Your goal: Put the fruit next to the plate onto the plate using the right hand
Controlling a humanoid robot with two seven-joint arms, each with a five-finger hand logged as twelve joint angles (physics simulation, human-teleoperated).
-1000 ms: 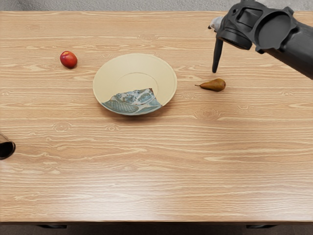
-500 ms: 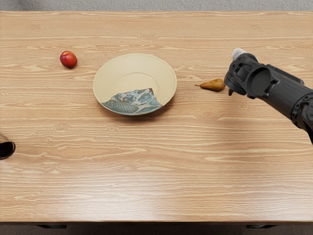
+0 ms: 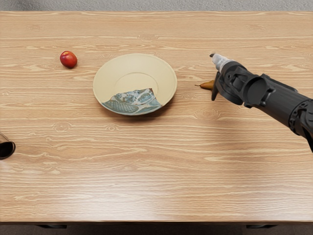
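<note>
A brown pear (image 3: 207,85) lies on the table just right of the cream plate (image 3: 128,68), which has a blue-green pattern on its near side. Only the pear's stem end shows. My right hand (image 3: 218,80) sits low over the rest of the pear, and its dark arm (image 3: 274,98) comes in from the right edge. Whether the hand is closed on the pear is hidden. A red apple (image 3: 68,59) rests farther away, left of the plate.
A glass with dark contents shows at the left edge. The wooden table (image 3: 156,166) spans the view, with its front edge near the bottom.
The right hand came down from high at the back right to table height, then slid left over the pear, covering most of it. The pear, plate and apple have not moved.
</note>
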